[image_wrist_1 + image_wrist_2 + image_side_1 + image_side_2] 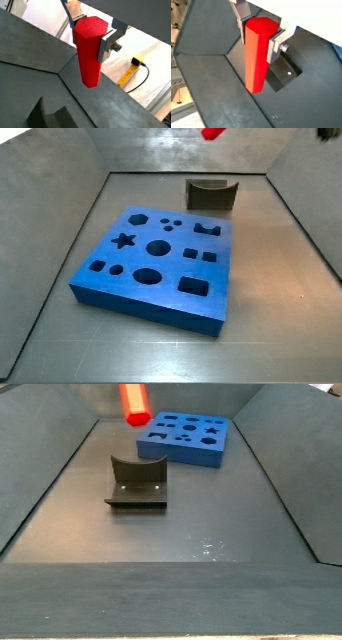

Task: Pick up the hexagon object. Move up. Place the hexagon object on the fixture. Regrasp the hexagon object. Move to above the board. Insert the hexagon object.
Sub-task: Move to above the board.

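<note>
While the gripper (pixel 93 31) hangs high with its jaws clamped on the hexagon object (pixel 89 52), pickup and lift look done; fixture (pixel 211 195), at 12 o'clock of the board (pixel 158 256), sits empty, so placing, regrasp and insertion remain.

Even, diffuse light fills both side views, with a pale glare on the grey far wall and soft shadows beside the board (pixel 154 258) and fixture (pixel 138 481). Both wrist views are soft and slightly blurred; the gripper (pixel 93 30) holds the hexagon object (pixel 89 50), brightly lit against washed-out white background
</note>
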Controlling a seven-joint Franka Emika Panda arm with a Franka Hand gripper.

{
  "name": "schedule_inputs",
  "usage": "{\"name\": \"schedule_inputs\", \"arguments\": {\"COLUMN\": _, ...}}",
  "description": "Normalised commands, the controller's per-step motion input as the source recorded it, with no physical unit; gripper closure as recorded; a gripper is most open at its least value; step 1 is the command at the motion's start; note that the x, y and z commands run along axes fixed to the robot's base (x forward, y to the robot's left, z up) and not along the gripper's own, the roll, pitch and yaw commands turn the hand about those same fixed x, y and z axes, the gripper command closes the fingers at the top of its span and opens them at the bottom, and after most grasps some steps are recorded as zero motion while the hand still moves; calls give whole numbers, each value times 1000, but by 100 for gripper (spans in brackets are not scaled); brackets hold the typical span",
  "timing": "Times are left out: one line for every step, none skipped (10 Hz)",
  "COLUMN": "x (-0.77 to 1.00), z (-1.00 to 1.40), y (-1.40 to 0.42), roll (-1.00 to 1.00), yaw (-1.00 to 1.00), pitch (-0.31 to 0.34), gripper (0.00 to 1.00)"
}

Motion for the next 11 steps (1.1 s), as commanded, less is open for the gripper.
{"name": "schedule_inputs", "arguments": {"x": 68, "z": 674, "y": -47, "roll": 48, "yaw": -35, "pitch": 4, "gripper": 100}}
{"name": "schedule_inputs", "arguments": {"x": 58, "z": 565, "y": -38, "roll": 40, "yaw": -40, "pitch": 32, "gripper": 100}}
{"name": "schedule_inputs", "arguments": {"x": 41, "z": 346, "y": -27, "roll": 20, "yaw": -36, "pitch": 85, "gripper": 100}}
{"name": "schedule_inputs", "arguments": {"x": 37, "z": 180, "y": -22, "roll": 4, "yaw": -26, "pitch": 118, "gripper": 100}}
{"name": "schedule_inputs", "arguments": {"x": -790, "z": 325, "y": -1000, "roll": -1000, "yaw": -208, "pitch": -111, "gripper": 100}}
{"name": "schedule_inputs", "arguments": {"x": -790, "z": 327, "y": -1000, "roll": -1000, "yaw": -201, "pitch": -112, "gripper": 100}}
{"name": "schedule_inputs", "arguments": {"x": -874, "z": 358, "y": -1000, "roll": -1000, "yaw": -199, "pitch": -131, "gripper": 100}}
{"name": "schedule_inputs", "arguments": {"x": -944, "z": 335, "y": -1000, "roll": -1000, "yaw": -199, "pitch": -138, "gripper": 100}}
{"name": "schedule_inputs", "arguments": {"x": -1000, "z": 343, "y": -977, "roll": -1000, "yaw": -200, "pitch": -151, "gripper": 100}}
{"name": "schedule_inputs", "arguments": {"x": -1000, "z": 313, "y": -871, "roll": -1000, "yaw": -197, "pitch": -158, "gripper": 100}}
{"name": "schedule_inputs", "arguments": {"x": -779, "z": 219, "y": -573, "roll": -1000, "yaw": -193, "pitch": -169, "gripper": 100}}
